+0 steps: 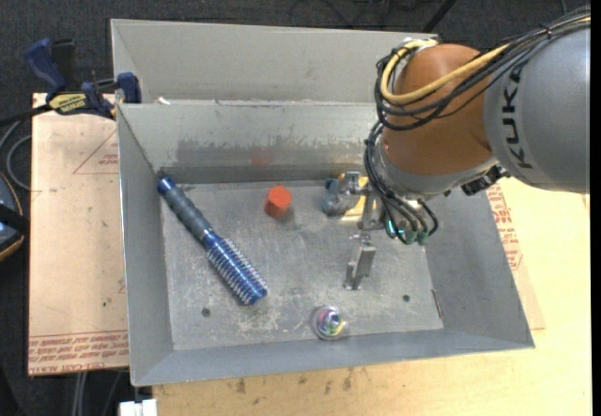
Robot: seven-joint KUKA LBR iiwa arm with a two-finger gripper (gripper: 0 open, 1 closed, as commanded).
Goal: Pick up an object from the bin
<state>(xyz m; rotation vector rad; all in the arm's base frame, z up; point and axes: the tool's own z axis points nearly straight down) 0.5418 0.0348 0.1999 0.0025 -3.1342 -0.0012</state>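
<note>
My gripper [357, 271] hangs low over the bin floor right of centre, coming out from under the arm's orange cover. A small blue-grey thing [334, 197] with a pale yellowish part lies just up and left of it, near the back wall. A small orange-red block [277, 202] sits further left, at the middle back of the bin. A shiny round silvery thing [328, 322] lies below the gripper by the front wall. Nothing shows in the gripper's grasp.
A blue brush [214, 243] with a long handle and a ribbed head lies slantwise across the left half of the bin floor. The arm and its cables reach in from the right and cover the bin's back right corner.
</note>
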